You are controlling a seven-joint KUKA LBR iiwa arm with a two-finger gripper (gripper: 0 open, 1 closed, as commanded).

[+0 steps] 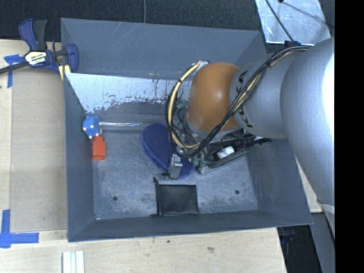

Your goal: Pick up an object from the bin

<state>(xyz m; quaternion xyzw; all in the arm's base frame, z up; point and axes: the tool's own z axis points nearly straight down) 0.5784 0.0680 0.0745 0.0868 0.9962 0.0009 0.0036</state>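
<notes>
Bin (pixel 136 50): grey metal, sloped walls, flat floor scuffed along the far edge. Holds four loose things, spread apart, no heap.

Arm (pixel 301 95): enters from the right and reaches down over the middle of the floor. Orange cover (pixel 211 98) at the wrist, with black and yellow cables (pixel 172 104) looped round it.

Contents, by size:
- Dark blue flat rounded piece (pixel 154 144), mid-floor, part hidden under the wrist. The nearest thing to the tool.
- Black square flat piece (pixel 177 199), against the near wall, just below the tool and apart from the blue piece.
- Orange block (pixel 99 149), left side of the floor, upright, well apart from the tool.
- Small blue and white ball-like thing (pixel 91 126), touching the top of the orange block.

Tool (pixel 177 168): low over the near edge of the dark blue piece, close to the floor. Released or clenched: cannot tell, as the wrist and cables mask it. Nothing is seen gripped in it.
</notes>
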